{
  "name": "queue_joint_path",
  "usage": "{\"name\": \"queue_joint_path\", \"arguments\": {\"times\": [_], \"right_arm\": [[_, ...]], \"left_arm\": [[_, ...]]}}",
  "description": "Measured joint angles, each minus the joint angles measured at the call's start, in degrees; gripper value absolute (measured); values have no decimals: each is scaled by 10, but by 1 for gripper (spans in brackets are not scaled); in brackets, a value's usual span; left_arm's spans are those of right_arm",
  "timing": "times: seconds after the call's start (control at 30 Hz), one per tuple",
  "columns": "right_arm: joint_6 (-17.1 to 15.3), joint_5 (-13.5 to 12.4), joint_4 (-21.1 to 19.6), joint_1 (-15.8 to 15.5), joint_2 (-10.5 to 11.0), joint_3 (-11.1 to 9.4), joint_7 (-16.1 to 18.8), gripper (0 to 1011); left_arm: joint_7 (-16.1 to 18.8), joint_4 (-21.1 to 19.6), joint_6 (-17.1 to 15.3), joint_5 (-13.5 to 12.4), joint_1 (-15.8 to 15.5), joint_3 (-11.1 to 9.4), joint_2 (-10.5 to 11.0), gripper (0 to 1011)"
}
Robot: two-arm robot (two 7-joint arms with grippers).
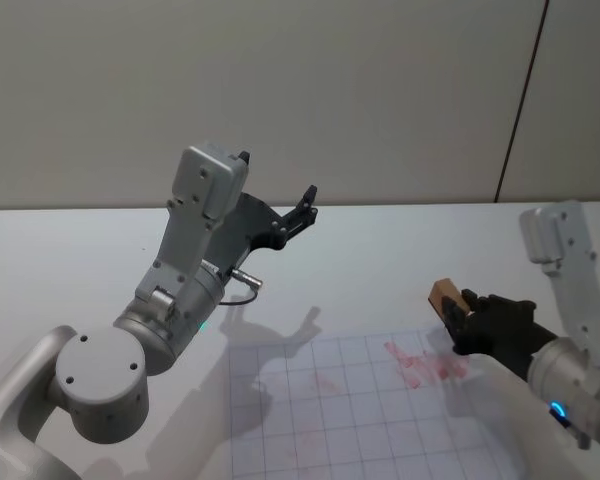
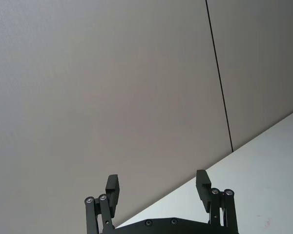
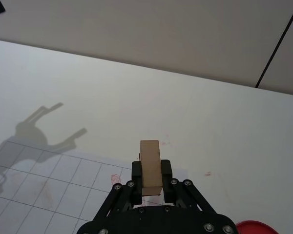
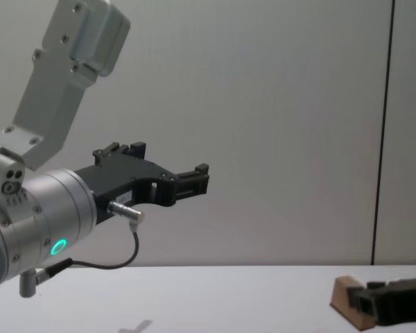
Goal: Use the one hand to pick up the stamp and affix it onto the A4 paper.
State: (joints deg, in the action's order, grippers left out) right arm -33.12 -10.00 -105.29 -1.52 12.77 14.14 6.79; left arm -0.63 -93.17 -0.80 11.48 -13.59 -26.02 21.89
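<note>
Slippage is worrying me: my right pincer (image 3: pixel 151 171) is pinching the stamp (image 3: pixel 149 156) by 1 end near the A4 paper (image 3: pixel 53 180) edge, while my left pincer (image 2: pixel 156 181) is idling spread aloft.

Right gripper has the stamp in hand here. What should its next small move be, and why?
Probably draw the right gripper slightly back toward the robot and lower it, pressing the stamp onto the A4 paper. The stamp is clamped between its fingers near the paper's far edge, beside red marks. The left gripper is raised, open and idle.
</note>
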Motion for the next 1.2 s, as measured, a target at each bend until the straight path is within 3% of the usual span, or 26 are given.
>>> {"name": "queue_joint_path", "arguments": {"times": [0.5, 1.2], "right_arm": [[-6, 37, 90, 45, -31, 17, 26, 213], [-14, 51, 127, 51, -40, 26, 45, 213]], "left_arm": [[0, 0, 0, 0, 0, 0, 0, 1001], [0, 0, 0, 0, 0, 0, 0, 1002]]}}
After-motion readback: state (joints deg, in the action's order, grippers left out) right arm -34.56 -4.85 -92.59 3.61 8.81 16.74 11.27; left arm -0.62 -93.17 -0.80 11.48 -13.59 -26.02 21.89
